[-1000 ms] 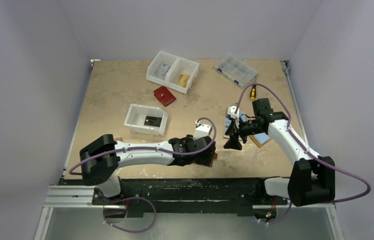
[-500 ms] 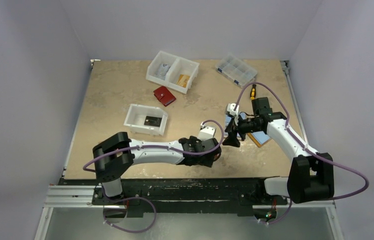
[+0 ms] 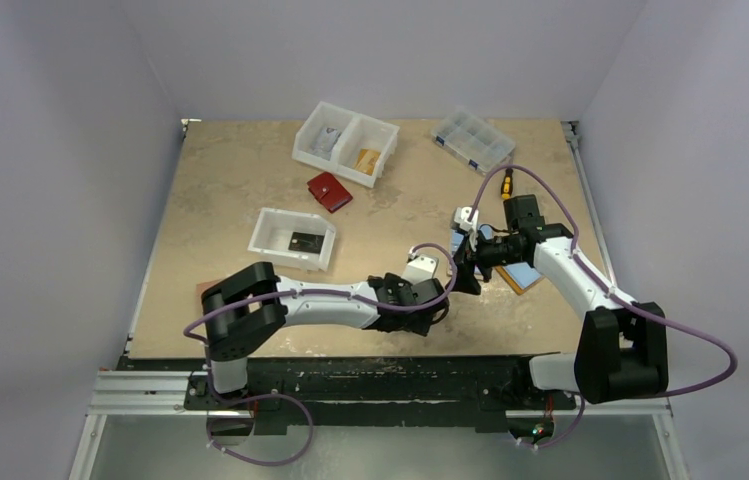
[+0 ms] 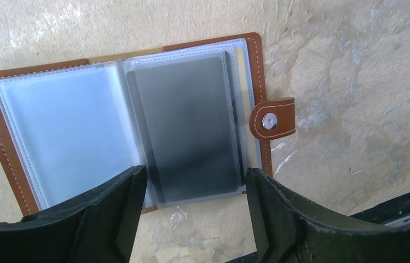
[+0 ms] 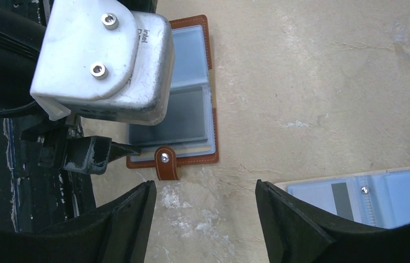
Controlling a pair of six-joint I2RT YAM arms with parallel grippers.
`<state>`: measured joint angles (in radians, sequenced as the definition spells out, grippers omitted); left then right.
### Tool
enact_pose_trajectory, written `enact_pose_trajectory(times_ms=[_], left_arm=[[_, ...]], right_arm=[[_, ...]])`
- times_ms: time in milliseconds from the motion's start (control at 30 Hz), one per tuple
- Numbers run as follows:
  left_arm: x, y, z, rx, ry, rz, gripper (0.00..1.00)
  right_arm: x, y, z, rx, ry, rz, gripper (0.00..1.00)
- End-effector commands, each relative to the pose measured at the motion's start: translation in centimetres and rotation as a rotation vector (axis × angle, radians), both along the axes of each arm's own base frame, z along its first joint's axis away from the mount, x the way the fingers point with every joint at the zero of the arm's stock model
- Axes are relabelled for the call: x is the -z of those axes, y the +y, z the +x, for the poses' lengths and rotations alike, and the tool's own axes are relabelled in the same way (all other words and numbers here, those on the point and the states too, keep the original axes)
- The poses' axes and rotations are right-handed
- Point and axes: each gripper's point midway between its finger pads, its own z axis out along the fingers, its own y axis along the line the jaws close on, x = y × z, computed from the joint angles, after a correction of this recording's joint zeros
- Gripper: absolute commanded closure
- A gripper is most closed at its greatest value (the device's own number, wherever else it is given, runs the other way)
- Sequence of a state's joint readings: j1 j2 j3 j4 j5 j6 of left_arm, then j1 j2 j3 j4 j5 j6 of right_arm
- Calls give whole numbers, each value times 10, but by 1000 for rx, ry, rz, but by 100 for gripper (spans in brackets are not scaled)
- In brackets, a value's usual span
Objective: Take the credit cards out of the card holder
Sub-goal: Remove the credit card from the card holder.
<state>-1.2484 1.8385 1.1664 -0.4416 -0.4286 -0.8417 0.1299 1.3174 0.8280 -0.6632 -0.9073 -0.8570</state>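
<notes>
Your left gripper (image 4: pixel 194 172) has moved down; it and the right gripper (image 5: pixel 205 189) both gape. The reddish-brown leather card holder (image 4: pixel 65 126) lies open crosswise, tab rightward.

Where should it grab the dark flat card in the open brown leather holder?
Probably its near short edge, from the side of the left gripper. The dark flat card lies flat in a clear sleeve of the open brown leather holder, so only that edge offers a pinch.
</notes>
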Motion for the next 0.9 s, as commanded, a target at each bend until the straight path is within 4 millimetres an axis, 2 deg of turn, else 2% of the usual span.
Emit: enact_pose_trajectory(times_ms=[0,233,433,733,867], left_arm=[[-8,-15,12,-29,-43,-30,31],[-6,-10,10,-49,-36,-48,43],[-4,-12,10,-44,11,-109,61],[-13,-11,14,-54,91,-292,75],[-14,-8,13,-48,105,-317,77]], right_arm=[[-11,3,6,-16,-39,25,25],[-11,4,4,-27,-32,31,25],[-10,9,-16,-116,5,72,25],[-7,11,-18,-149,-4,74,26],[-2,16,-23,-239,-47,55,27]])
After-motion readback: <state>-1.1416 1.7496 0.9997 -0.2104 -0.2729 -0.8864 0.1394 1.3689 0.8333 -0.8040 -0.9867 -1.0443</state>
